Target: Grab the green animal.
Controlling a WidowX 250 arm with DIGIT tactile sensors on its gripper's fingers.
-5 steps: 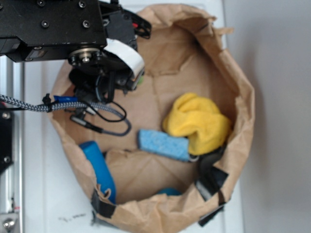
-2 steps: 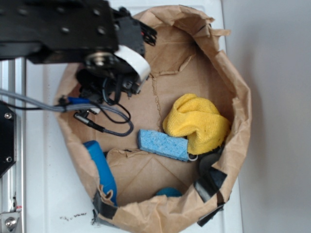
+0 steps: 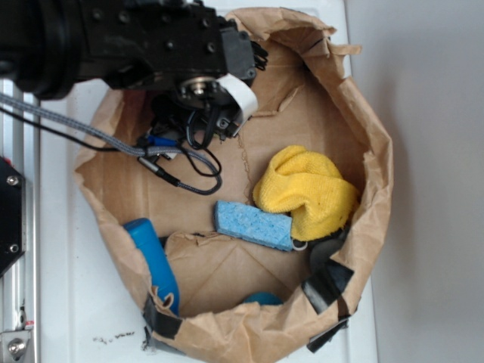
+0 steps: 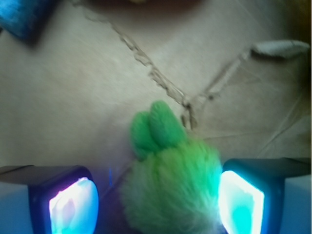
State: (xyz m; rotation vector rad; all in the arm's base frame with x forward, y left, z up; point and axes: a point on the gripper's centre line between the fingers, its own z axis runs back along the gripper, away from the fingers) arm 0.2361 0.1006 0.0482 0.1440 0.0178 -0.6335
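Note:
The green animal [image 4: 168, 178] is a fuzzy lime-green plush with two darker green stubby limbs pointing up. In the wrist view it lies on the brown paper floor between my fingers. My gripper [image 4: 156, 202] is open: the right pad [image 4: 241, 200] touches the plush's side, while a dark gap separates it from the left pad [image 4: 73, 207]. In the exterior view the arm and gripper [image 3: 208, 125] hang over the upper left of the paper bag [image 3: 370, 159], and the arm hides the green animal.
Inside the bag lie a yellow cloth [image 3: 306, 189], a blue sponge [image 3: 253, 224], a blue cylinder [image 3: 153, 261] by the left wall and a teal object [image 3: 262, 299] at the near rim. Black cables [image 3: 181, 170] trail below the arm. A metal rail [image 3: 19, 227] runs along the left.
The arm has moved to the right and deeper into the bag, toward its back wall. The cloth, sponge and cylinder have not moved.

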